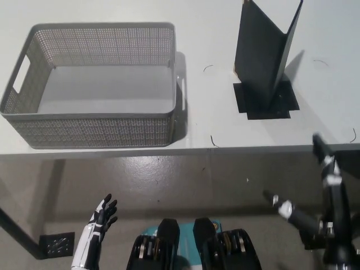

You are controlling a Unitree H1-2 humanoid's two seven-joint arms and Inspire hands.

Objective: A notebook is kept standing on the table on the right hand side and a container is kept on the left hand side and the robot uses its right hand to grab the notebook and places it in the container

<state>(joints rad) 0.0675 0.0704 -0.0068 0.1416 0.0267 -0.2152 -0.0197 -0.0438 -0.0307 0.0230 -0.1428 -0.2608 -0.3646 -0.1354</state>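
A black notebook (263, 50) stands upright and slightly spread on the white table (214, 121), at the right, over a black square mark (281, 104). A grey mesh container (93, 84) sits on the left of the table and holds nothing. My black right hand (320, 197) is open at the lower right, below the table's front edge and apart from the notebook. Low at the lower left hangs my white left hand (101, 216), open and resting.
The table's front edge (169, 151) runs across the middle of the picture, with grey floor below it. A dark table leg and floor plate (55, 246) show at the bottom left. Bare tabletop lies between container and notebook.
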